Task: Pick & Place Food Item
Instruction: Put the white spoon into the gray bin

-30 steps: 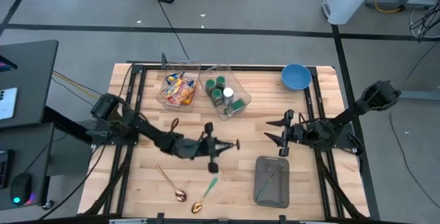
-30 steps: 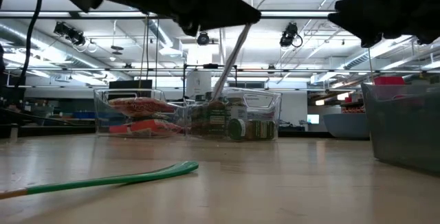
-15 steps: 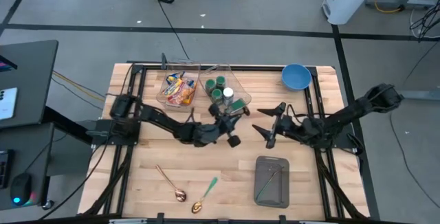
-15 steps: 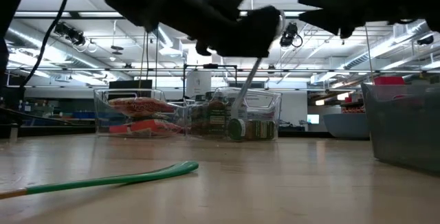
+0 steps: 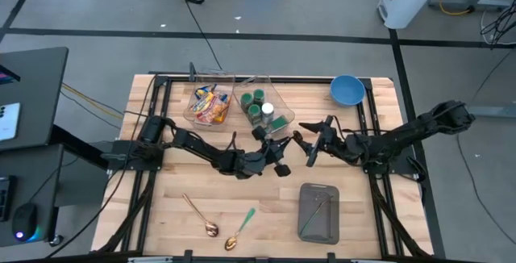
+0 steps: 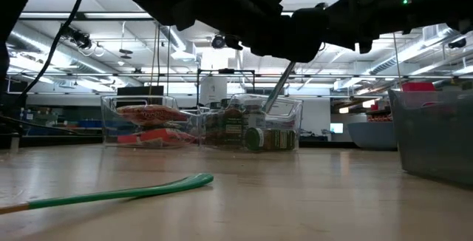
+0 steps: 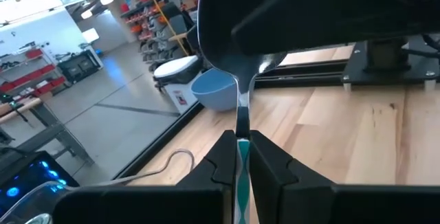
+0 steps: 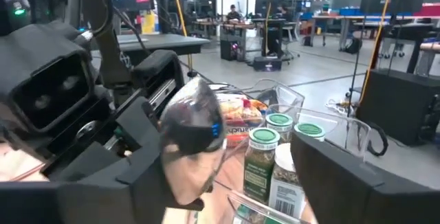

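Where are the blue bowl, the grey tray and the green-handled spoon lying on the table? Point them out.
blue bowl [image 5: 347, 90], high view, on its inner surface.
grey tray [image 5: 319, 186], high view, on its rim.
green-handled spoon [image 5: 248, 216], high view, on its green handle.

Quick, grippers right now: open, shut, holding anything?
Left gripper: shut on the spoon.
Right gripper: open, its fingers either side of the spoon's bowl.

Left arm reaches level across mid-table toward the right arm. Left gripper [image 5: 284, 160] closed, fingers [image 7: 269, 172] pinched together on the thin handle of a silver spoon. Right arm extends level from the right side; right gripper [image 5: 307, 144] spread wide, just beside the left gripper, tips facing it.
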You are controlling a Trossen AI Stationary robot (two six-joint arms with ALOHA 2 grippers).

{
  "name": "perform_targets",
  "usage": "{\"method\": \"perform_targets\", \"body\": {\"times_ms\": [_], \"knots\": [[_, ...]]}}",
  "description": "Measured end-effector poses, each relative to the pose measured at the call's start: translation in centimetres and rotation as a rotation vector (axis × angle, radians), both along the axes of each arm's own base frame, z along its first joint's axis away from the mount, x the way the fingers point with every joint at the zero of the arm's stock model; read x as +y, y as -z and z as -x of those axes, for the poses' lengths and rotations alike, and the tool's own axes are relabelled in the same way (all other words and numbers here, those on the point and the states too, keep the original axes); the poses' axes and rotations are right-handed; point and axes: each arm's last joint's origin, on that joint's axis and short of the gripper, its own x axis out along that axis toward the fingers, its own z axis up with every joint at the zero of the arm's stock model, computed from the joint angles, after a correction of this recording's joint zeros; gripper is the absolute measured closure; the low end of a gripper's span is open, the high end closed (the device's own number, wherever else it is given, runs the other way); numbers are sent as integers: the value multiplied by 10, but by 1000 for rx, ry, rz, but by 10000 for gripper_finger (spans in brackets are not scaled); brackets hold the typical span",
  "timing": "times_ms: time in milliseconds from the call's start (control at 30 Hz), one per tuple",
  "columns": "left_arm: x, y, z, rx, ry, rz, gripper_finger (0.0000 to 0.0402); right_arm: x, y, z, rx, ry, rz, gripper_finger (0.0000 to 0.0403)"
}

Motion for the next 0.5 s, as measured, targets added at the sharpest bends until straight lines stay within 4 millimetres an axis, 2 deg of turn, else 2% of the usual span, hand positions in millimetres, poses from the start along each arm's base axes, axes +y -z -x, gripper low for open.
{"method": "perform_targets", "body": {"times_ms": [133,333,400,500], "knots": [[-2,0,0,-3,1,5,377,-2,1,0,4,16,-10,199],[-2,0,0,-12,2,13,377,-2,1,0,10,25,-2,369],[-2,0,0,-12,17,15,377,-3,1,0,16,32,11,387],[-4,-1,0,-15,46,18,375,-3,2,0,26,31,16,384]]}}
